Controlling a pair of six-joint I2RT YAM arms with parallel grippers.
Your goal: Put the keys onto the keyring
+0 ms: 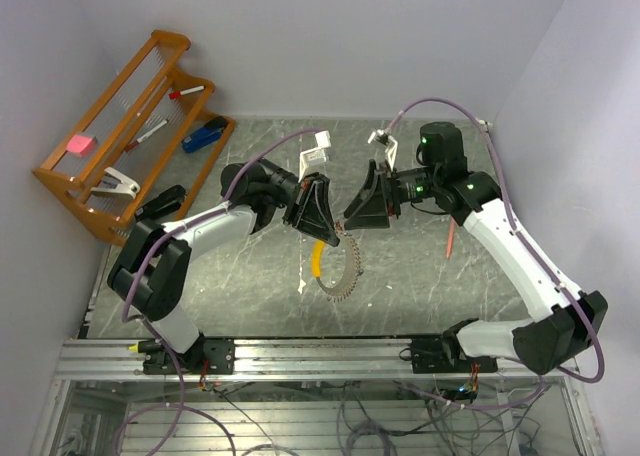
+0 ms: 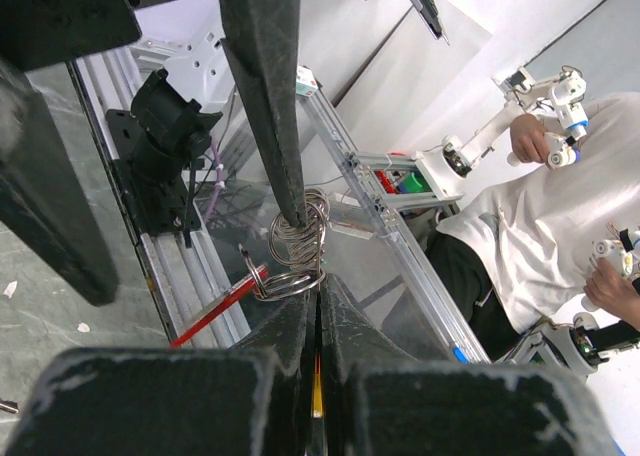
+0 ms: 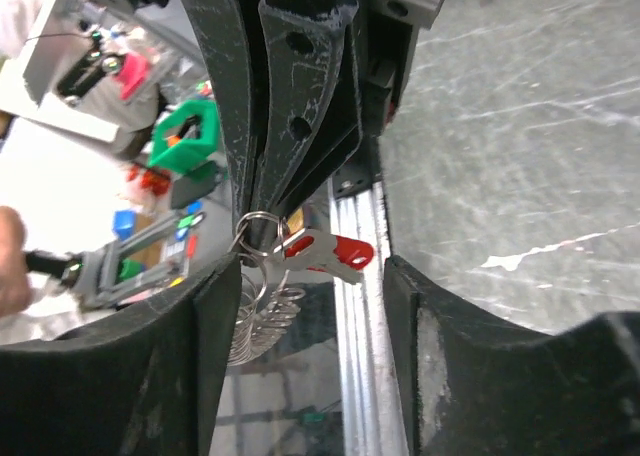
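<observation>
A: What was the left gripper (image 2: pixel 318 284) doing?

B: Its fingers were pressed together, pinching the keyring (image 2: pixel 298 244) by its coiled wire and holding it up off the table (image 1: pixel 250 276).

A: And the right gripper (image 3: pixel 308 271)?

B: Spread wide. Its two fingers (image 3: pixel 190 366) stood on either side of the left one's tips. As far as its wrist view showed, they touched neither those tips nor the ring.

A: Where were the keys?

B: The red-headed key (image 3: pixel 338 253) hung from a small loop of the ring right at the pinch, between the right arm's spread fingers. A brassy glint sat just behind it, but I couldn't tell whether that was the brass key.

A: The rest of the ring?

B: From overhead it dangled below the two grippers near mid-table. Its silvery arc curved downward, with the yellow tag (image 1: pixel 318 258) on its left side.

A: Anything around?

B: A thin red stick (image 1: pixel 451 238) lay on the table beside the right arm, well apart from the ring. A wooden rack (image 1: pixel 60 181) stood at the far left corner.
</observation>
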